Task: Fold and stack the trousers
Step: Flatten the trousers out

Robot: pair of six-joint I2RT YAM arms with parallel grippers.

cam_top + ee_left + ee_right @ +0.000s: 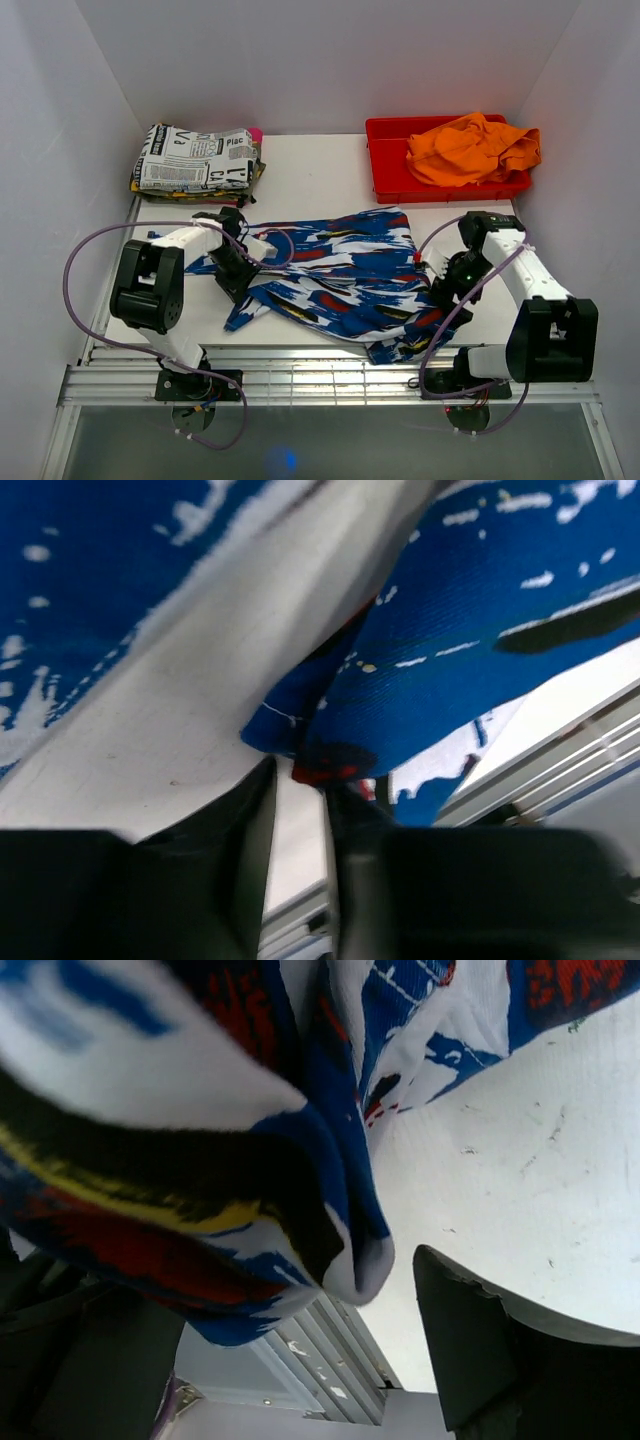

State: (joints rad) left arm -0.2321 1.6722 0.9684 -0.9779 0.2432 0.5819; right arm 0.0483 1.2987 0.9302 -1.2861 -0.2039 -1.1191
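Observation:
The royal blue trousers (340, 270) with white streaks and red, black and yellow patches lie rumpled across the middle of the table. My left gripper (237, 280) is low at their left leg. In the left wrist view its jaws (300, 790) stand narrow, with a strip of bare table showing between them. A folded blue edge with a red patch (320, 765) sits right at the fingertips. My right gripper (445, 290) is at the trousers' right side. It is open wide (290, 1350), and a rolled cloth edge (350, 1260) hangs between its fingers, apart from the right finger (470, 1350).
A folded newspaper-print cloth (195, 160) sits on a small pile at the back left. A red bin (385, 170) at the back right holds an orange cloth (470, 150). A slatted metal rail (330, 385) runs along the near edge. White walls close in both sides.

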